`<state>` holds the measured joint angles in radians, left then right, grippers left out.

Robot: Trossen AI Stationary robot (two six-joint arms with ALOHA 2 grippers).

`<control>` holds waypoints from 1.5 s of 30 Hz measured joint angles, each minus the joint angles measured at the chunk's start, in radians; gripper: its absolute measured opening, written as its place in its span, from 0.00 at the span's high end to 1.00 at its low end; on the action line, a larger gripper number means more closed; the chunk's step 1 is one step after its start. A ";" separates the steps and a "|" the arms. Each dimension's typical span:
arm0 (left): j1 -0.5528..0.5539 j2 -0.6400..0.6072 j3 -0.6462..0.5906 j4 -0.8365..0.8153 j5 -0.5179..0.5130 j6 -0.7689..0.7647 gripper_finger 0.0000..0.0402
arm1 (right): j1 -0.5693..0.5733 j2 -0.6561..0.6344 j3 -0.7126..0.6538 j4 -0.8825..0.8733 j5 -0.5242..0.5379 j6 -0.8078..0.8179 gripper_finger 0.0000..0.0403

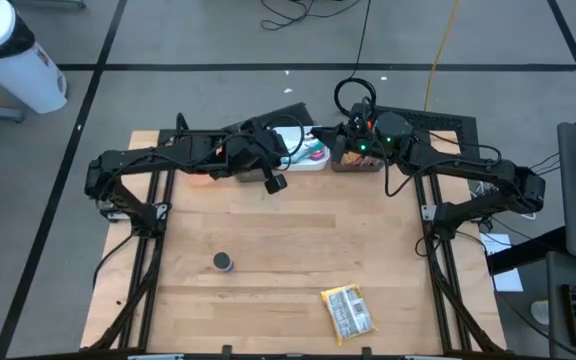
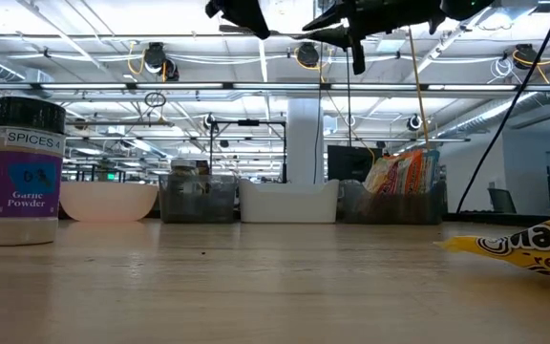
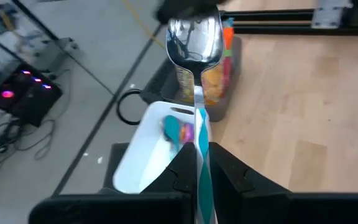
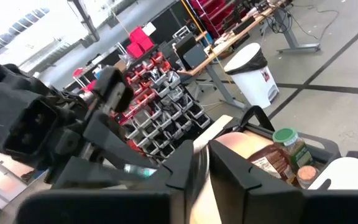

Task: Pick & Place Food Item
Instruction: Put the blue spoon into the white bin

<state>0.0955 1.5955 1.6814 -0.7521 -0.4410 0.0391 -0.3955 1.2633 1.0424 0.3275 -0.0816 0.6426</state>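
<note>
A metal spoon (image 3: 194, 37) with a teal-and-white striped handle hangs in the air above the bins at the table's far edge. My left gripper (image 3: 201, 171) is shut on its handle. My right gripper (image 4: 202, 155) meets it from the other side (image 1: 340, 143); its fingers stand a little apart on either side of the tip of the spoon's bowl. A yellow snack packet (image 1: 348, 311) lies flat near the table's front edge. A garlic powder jar (image 1: 224, 262) stands upright left of it. My left gripper pinches the spoon's striped handle (image 3: 199, 140) between its two fingers, which lie along it. The spoon sticks out past the fingertips with its bowl away from me, lifted clear of table and bins. My right gripper: I cannot tell whether its fingers (image 4: 188, 165) touch the bowl's tip.
Along the far edge stand a pink bowl (image 2: 108, 201), a clear bin of jars (image 2: 197, 196), a white bin (image 3: 138, 155) holding a teal and purple item, and a clear bin of snack packets (image 3: 219, 68). Bare wooden tabletop (image 1: 298, 240) spreads in the middle.
</note>
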 joint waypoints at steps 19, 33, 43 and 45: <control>0.290 0.013 -0.003 0.007 0.401 0.057 0.95 | -0.142 -0.021 0.000 0.056 -0.078 0.026 0.60; 0.392 0.249 -0.005 0.137 0.573 0.012 0.95 | -0.085 -0.128 -0.200 0.093 0.028 0.007 0.62; 0.396 0.364 -0.005 0.247 0.535 -0.187 0.95 | -0.125 -0.401 -0.447 0.108 0.025 0.023 0.63; 0.394 0.374 -0.005 0.259 0.493 -0.196 0.95 | -0.135 -0.460 -0.489 0.110 0.002 0.028 0.63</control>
<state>0.4900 1.9695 1.6764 -0.4933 0.0525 -0.1574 -0.5309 0.8034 0.5534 0.4374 -0.0795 0.6706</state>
